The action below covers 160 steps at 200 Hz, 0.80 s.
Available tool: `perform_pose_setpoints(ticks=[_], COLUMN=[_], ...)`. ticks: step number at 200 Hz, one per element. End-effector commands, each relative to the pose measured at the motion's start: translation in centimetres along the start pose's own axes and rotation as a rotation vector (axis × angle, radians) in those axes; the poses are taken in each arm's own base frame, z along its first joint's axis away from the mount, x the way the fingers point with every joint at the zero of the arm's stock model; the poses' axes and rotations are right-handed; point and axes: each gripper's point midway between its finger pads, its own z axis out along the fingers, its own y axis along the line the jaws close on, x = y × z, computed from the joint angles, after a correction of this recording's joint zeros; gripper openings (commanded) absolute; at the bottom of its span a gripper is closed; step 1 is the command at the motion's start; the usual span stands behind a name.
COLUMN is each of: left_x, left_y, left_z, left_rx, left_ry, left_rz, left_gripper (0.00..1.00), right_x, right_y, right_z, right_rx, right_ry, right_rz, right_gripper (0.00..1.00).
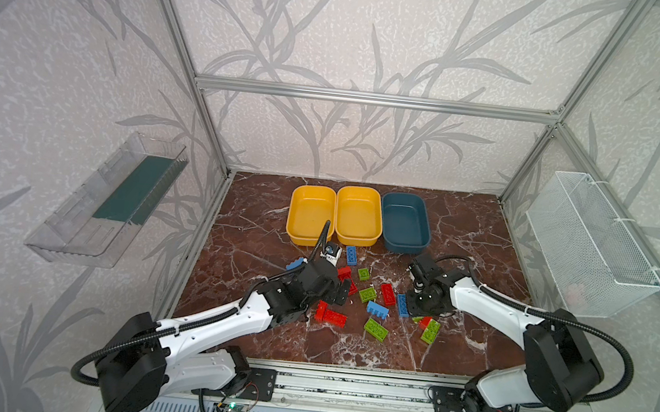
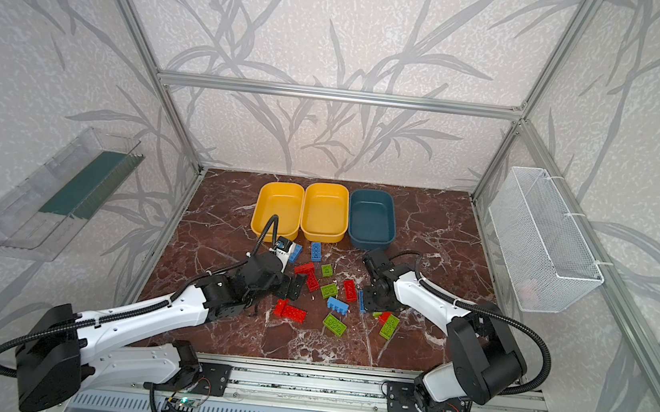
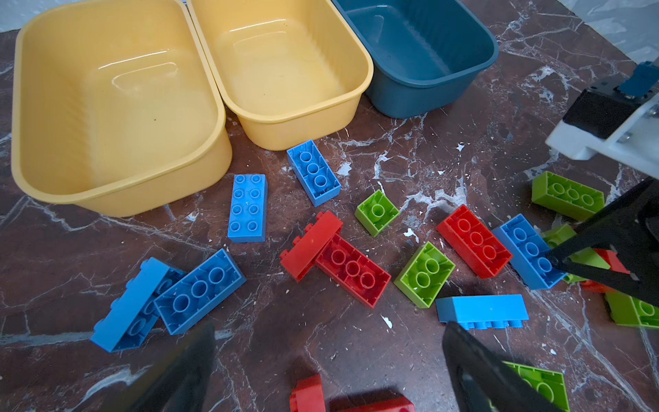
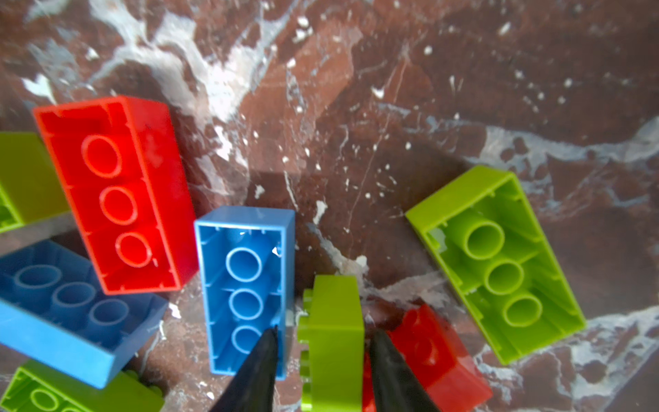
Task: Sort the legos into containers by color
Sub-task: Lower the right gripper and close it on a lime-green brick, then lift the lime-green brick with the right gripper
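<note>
left pincer [image 3: 328,325]: the jaws stand wide apart and hold nothing; it hangs over the left part of the brick heap.
right pincer [image 4: 325,330]: only partly open; its black fingers [image 4: 262,367] stand on both sides of a green lego [image 4: 331,306], with a thin gap at one finger, so no grip is seen.
green lego: lies on its side on the marble table [image 1: 450,353], between a blue lego [image 4: 246,285] and a red lego [image 4: 431,353], both just beside it.
legos [image 1: 388,294]: blue, red and green mixed, scattered on the table between the two arms, on the near side of the tubs.
containers: left yellow tub [image 1: 308,213], middle yellow tub [image 1: 357,216] and teal tub [image 1: 404,223] stand in one row at the far side, close together.
</note>
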Motion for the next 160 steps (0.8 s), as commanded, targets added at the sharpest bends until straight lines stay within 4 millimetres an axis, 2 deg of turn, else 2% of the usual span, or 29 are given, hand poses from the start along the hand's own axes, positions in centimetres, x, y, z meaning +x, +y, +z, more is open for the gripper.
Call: perform_pose_setpoints(ticks=[1,49,105,160], left_x=[-0.9,-1.0,-1.3,-1.2], left_y=[0.0,0.2,-0.1,0.0], left_z=[-0.7,-1.0,-1.1,-1.1], left_rx=[-0.005,-0.004,0.005,0.000], left_ry=[-0.025,-0.033,-0.039,-0.035], left_rz=[-0.005,-0.007,-0.011,-0.015], left_gripper=[0.99,0.99,0.99,0.99], right_x=[1.8,2.3,1.6,1.2], right_y=[-0.6,-0.9,-0.7,-0.8], right_z=[0.0,-0.8,-1.9,-1.6], right_rx=[0.007,0.003,-0.075,-0.103], right_ry=[0.056,0.033,-0.016,-0.015], right_rz=[0.020,0.021,0.063,0.080], right_gripper=[0.46,0.42,0.43,0.39])
